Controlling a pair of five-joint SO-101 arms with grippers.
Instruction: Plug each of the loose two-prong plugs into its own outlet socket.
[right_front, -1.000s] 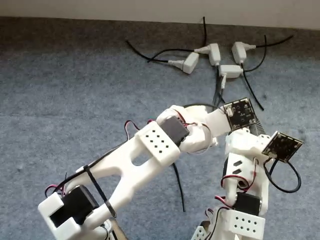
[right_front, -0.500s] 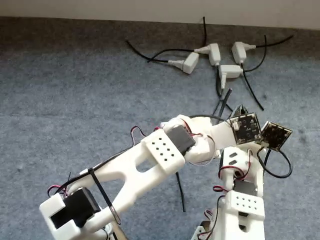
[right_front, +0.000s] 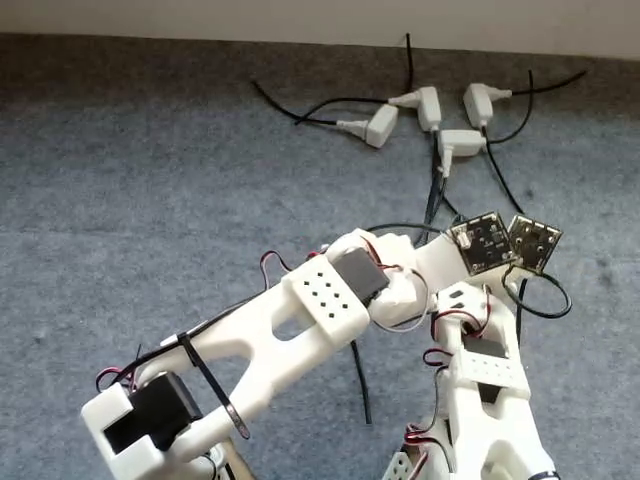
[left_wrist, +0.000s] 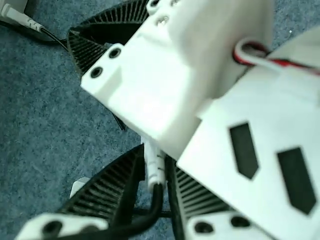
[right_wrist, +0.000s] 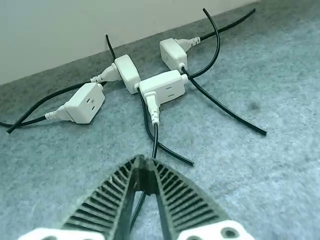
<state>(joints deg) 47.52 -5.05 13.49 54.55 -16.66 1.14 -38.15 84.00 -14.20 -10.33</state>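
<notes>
Right gripper clamped shut above the black cord running from the middle socket block; left gripper looks pinched on a white strain relief, plug body hidden; other white blocks clustered at the carpet's far edge. Risk, as I judge it: wrists crowd together, so a bump or tug could drag that block or snag crossed cords.
</notes>
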